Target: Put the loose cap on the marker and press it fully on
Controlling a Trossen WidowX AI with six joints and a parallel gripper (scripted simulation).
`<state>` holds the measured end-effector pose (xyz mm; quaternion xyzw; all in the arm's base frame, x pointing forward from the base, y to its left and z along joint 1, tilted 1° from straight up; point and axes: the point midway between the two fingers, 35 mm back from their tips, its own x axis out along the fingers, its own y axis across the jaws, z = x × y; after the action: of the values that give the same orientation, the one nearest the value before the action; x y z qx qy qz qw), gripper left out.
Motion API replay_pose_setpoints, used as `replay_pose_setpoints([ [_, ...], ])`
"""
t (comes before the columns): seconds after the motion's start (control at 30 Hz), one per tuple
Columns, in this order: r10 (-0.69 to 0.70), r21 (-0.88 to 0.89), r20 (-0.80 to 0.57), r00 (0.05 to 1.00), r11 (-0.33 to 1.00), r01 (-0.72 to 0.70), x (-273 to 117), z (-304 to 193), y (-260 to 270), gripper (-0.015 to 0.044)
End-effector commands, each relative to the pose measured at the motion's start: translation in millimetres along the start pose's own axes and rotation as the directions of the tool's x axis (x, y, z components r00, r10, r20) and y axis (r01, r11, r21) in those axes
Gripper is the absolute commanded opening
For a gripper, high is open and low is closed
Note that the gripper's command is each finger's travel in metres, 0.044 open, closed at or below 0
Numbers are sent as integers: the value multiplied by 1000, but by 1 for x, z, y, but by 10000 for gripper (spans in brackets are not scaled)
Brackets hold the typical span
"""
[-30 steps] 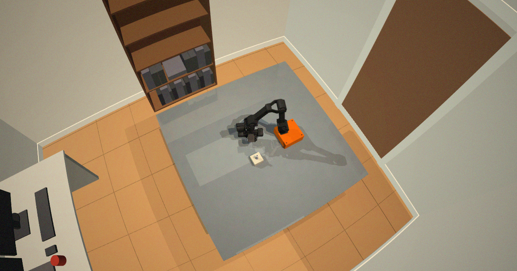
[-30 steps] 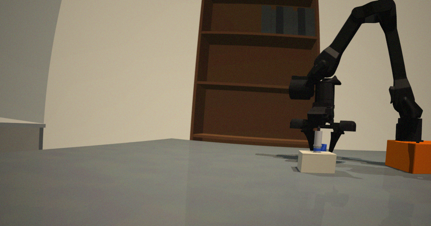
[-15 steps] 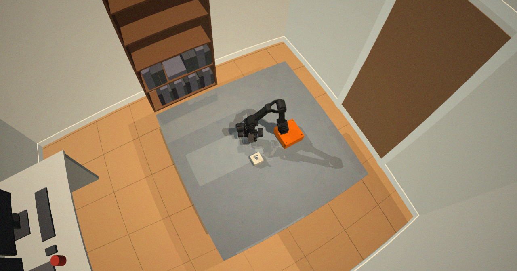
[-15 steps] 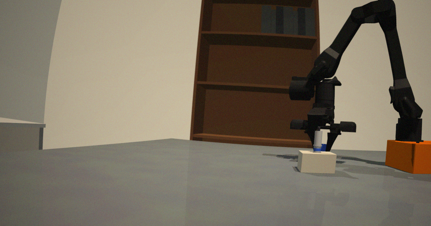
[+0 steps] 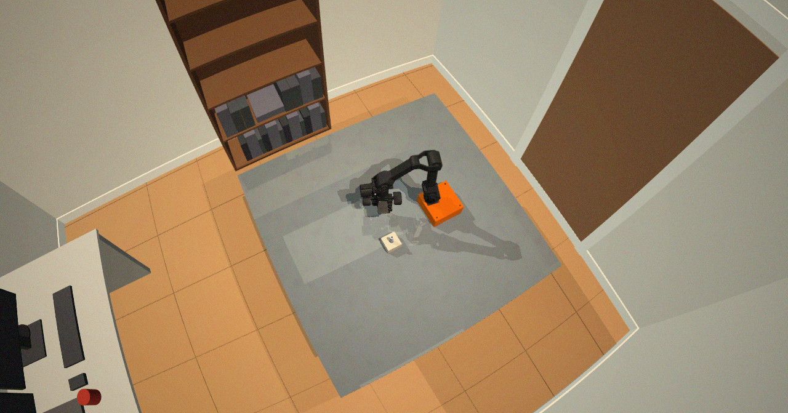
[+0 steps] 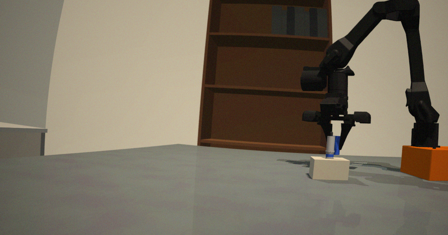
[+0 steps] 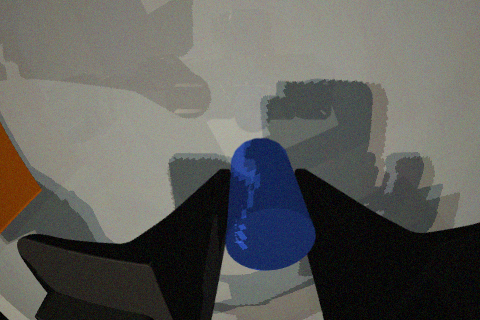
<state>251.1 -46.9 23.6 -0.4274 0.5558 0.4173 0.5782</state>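
Cap is sitting pinched between the gripper jaws, seemingly lifted just off the table, behind the marker in its block. Pickup is finishing; next it needs carrying above the marker tip, aligned upright.

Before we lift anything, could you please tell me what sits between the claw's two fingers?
The blue cap sits there, with the claw shut on it; the wrist view shows both fingers against its sides.
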Motion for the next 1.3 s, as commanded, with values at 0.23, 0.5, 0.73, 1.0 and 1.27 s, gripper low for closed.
replay_pose_setpoints([
  [0.23,-6,-2,-3,1000,1000,6,-23,1,0,0],
  [0.5,-6,8,-1,1000,1000,6,-28,17,-2,0],
  [0.73,-6,7,1,1000,1000,6,-34,38,-4,0],
  [1.0,-7,-7,-1,1000,1000,7,-40,61,-3,0],
  [1.27,-8,-18,-2,1000,1000,8,-46,85,1,0],
])
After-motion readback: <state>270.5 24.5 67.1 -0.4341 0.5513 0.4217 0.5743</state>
